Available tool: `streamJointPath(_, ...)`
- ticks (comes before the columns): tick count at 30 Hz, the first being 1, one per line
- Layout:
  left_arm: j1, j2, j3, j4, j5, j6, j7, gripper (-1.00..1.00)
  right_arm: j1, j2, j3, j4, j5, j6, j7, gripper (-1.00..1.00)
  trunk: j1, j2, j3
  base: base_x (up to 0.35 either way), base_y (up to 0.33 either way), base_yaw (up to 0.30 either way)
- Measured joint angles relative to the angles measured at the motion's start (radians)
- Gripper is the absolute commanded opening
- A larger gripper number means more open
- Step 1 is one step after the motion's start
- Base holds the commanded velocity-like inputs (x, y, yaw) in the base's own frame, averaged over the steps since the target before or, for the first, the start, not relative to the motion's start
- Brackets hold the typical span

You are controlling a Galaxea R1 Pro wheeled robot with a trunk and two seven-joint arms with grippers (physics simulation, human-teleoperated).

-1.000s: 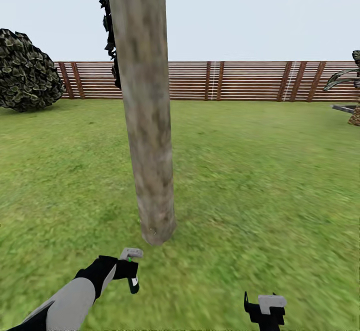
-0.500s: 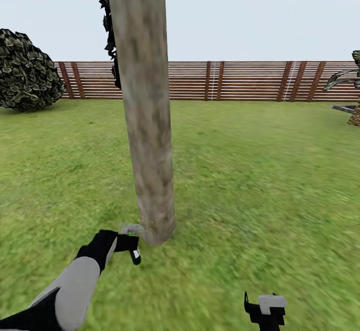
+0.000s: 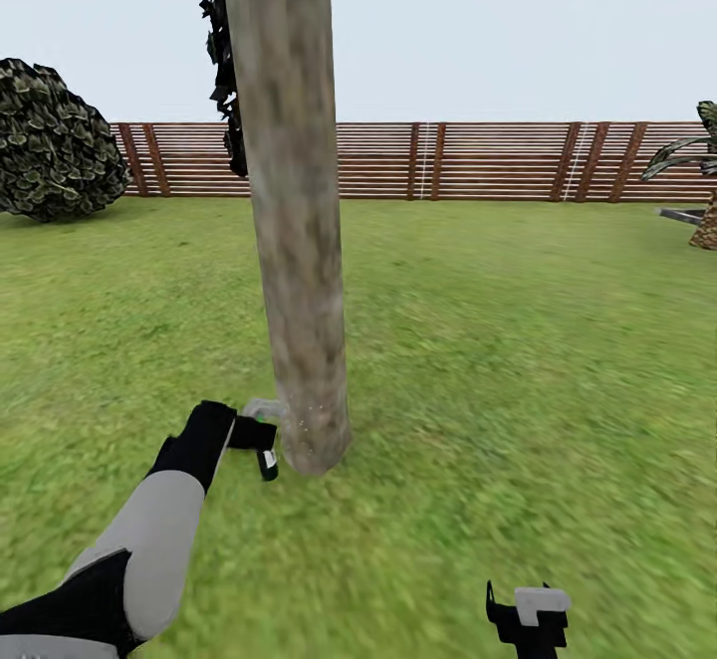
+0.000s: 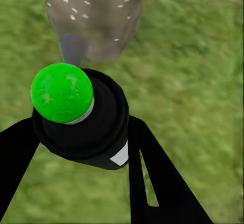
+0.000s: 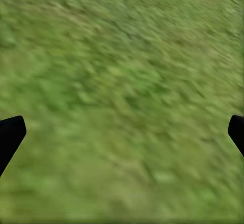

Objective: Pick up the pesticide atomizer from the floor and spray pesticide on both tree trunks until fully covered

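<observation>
One thick, smooth, beige-grey mottled tree trunk (image 3: 294, 241) rises from the grass just left of centre; a second such tree is out of view. My left gripper (image 3: 257, 434) is shut on the pesticide atomizer (image 3: 265, 410), held low beside the trunk's base. The gripper's light grey piece nearly touches the bark. In the left wrist view the atomizer's dark body (image 4: 96, 127) with a green cap sits between my black fingers (image 4: 147, 173), its nozzle aimed at the trunk (image 4: 91, 16), where white specks dot the bark. My right gripper (image 3: 528, 614) hangs open over grass at the bottom right.
Grass (image 3: 518, 340) spreads all around. A brown slatted fence (image 3: 448, 161) closes the back. A round dark bush (image 3: 50, 141) stands far left, a black conifer (image 3: 224, 72) behind the trunk, and a palm (image 3: 702, 191) at the far right edge.
My left arm has reached forward with the atomizer, bringing it from well short of the trunk close to its base. The right gripper has stayed put.
</observation>
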Motion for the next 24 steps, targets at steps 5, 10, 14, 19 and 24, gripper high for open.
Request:
streamJointPath(5,0.006,-0.023,-0.104,-0.042,0.006,0.025,-0.075,-1.00,0.000,0.000,0.000,0.000,0.001,0.000,0.000,1.00,0.001,0.000,0.000,-0.138,0.037,0.000)
streamJointPath(10,-0.005,-0.034,-0.117,-0.072,0.000,0.052,-0.076,-1.00,0.000,0.000,0.000,0.001,0.001,0.000,0.001,1.00,0.001,0.000,0.000,-0.258,0.057,0.000)
streamJointPath(14,0.000,-0.047,-0.119,-0.068,-0.001,0.068,-0.077,-1.00,0.000,0.000,0.000,0.001,0.002,0.000,0.002,1.00,0.000,0.000,0.000,-0.035,0.006,0.000)
streamJointPath(19,0.003,-0.072,-0.154,-0.020,0.005,0.069,-0.081,-1.00,0.000,0.000,0.000,0.002,0.002,0.000,0.002,1.00,0.000,0.000,0.000,-0.002,0.000,0.000)
streamJointPath(24,-0.039,-0.073,-0.160,-0.043,0.084,0.137,-0.084,-1.00,0.000,0.001,0.000,0.002,0.002,0.000,0.002,1.00,0.000,0.000,0.000,0.000,0.000,0.000)
